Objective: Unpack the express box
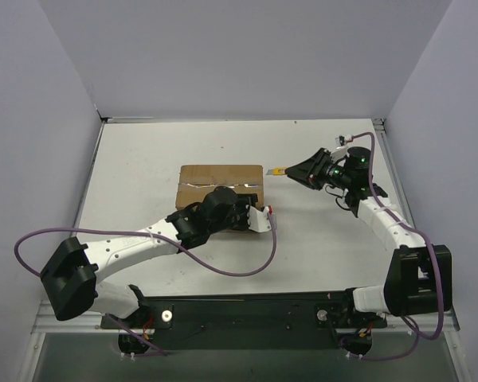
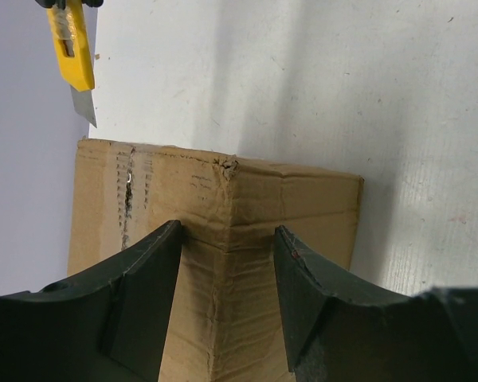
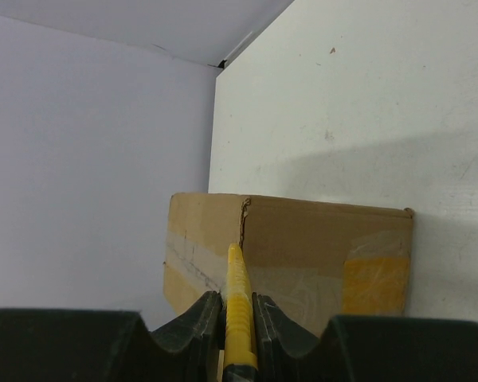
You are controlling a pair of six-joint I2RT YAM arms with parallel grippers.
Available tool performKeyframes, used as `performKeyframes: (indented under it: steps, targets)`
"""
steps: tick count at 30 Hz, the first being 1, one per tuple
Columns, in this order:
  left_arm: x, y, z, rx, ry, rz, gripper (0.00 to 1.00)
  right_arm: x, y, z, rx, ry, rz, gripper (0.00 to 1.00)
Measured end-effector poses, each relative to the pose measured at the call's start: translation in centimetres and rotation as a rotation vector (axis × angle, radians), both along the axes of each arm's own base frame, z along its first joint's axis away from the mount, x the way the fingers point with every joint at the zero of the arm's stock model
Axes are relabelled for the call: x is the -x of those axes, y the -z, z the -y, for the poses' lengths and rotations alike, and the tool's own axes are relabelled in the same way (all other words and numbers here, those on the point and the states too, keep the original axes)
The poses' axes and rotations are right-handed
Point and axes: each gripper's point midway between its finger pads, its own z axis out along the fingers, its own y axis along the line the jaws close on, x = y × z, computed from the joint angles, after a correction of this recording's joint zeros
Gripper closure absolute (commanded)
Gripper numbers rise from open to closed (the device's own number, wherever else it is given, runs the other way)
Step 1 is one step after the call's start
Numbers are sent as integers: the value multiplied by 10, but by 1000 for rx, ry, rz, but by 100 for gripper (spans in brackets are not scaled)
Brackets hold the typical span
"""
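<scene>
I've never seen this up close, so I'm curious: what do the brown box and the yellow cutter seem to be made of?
The brown rectangular express box looks like matte corrugated cardboard: creased, frayed at one corner, with glossy clear tape across it. The yellow utility knife seems smooth, shiny plastic; its blade looks like bare grey metal, though that is a guess.

The express box (image 1: 221,177) lay mid-table (image 1: 143,159), ahead of both arms. The left gripper (image 2: 227,235) sat over its near right corner, one finger on either side. The knife (image 1: 276,170) in the right gripper (image 3: 237,306) hung just right of the box, pointing at it.
</scene>
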Motion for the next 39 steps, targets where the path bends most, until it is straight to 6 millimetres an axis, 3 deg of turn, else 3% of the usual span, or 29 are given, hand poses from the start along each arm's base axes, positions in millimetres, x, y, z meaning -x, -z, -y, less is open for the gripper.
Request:
performKeyframes:
  steps: [10,39]
  targets:
    - [-2,0,-1,5,-9,7,41,-2,12,-5,2,-14,-28,100]
    - [-8,-1,-3,23,-26,11,42,-4,13,-14,-24,-80,-22,100]
